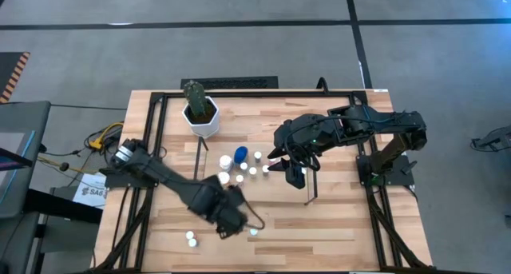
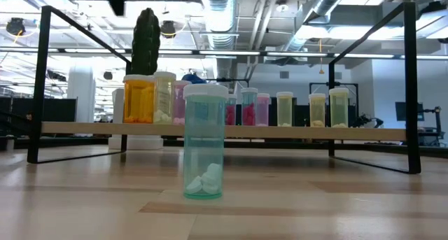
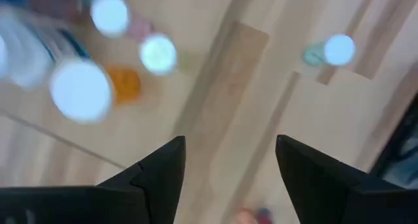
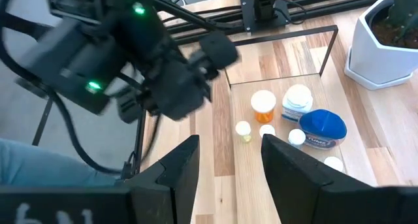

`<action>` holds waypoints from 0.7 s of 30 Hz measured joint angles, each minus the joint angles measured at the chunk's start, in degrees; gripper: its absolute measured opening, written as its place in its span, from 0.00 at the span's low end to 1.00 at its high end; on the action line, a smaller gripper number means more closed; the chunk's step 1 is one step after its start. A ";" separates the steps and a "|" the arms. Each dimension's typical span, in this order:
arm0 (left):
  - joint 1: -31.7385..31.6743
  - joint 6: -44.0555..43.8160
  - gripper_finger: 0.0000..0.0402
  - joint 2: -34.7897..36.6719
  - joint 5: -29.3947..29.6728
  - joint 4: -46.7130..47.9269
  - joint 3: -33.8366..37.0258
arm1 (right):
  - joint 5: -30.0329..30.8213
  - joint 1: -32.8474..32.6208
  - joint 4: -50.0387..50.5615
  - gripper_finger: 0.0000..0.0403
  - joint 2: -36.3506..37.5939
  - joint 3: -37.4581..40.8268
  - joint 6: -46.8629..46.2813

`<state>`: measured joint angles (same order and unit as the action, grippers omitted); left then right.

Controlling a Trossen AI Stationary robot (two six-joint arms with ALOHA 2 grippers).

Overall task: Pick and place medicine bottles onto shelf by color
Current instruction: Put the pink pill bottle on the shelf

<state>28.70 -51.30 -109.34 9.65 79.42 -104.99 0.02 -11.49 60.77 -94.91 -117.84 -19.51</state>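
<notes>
Nearest the low camera stands a teal bottle (image 2: 204,142) with a white cap, alone on the desk (image 1: 335,234) near its front edge, a few pills at its bottom. It looks light, stiff and smooth, so it may slip or tip; I would hold it across the round body under the cap. Other bottles (image 1: 239,156) stand on the shelf (image 2: 231,131) mid-desk. Left claw (image 3: 228,160) hangs released and empty beside the teal one. Right claw (image 4: 230,160) waits over the shelf, fingers apart, empty.

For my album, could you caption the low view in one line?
A teal pill bottle stands alone on the wooden table, before a shelf lined with orange, pink and yellowish bottles and a cactus.
</notes>
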 joint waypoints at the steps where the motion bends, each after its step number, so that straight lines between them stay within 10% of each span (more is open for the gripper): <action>1: 1.15 -2.59 0.56 0.00 0.00 0.22 0.00 | -0.01 0.01 0.00 0.46 0.00 0.02 0.00; 21: 20.54 -57.48 0.56 0.00 -10.48 0.98 7.30 | 0.01 0.02 -0.02 0.46 0.00 0.01 0.00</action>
<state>49.24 -108.78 -109.34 -0.83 80.40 -97.69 0.03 -11.47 60.76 -94.91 -117.84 -19.51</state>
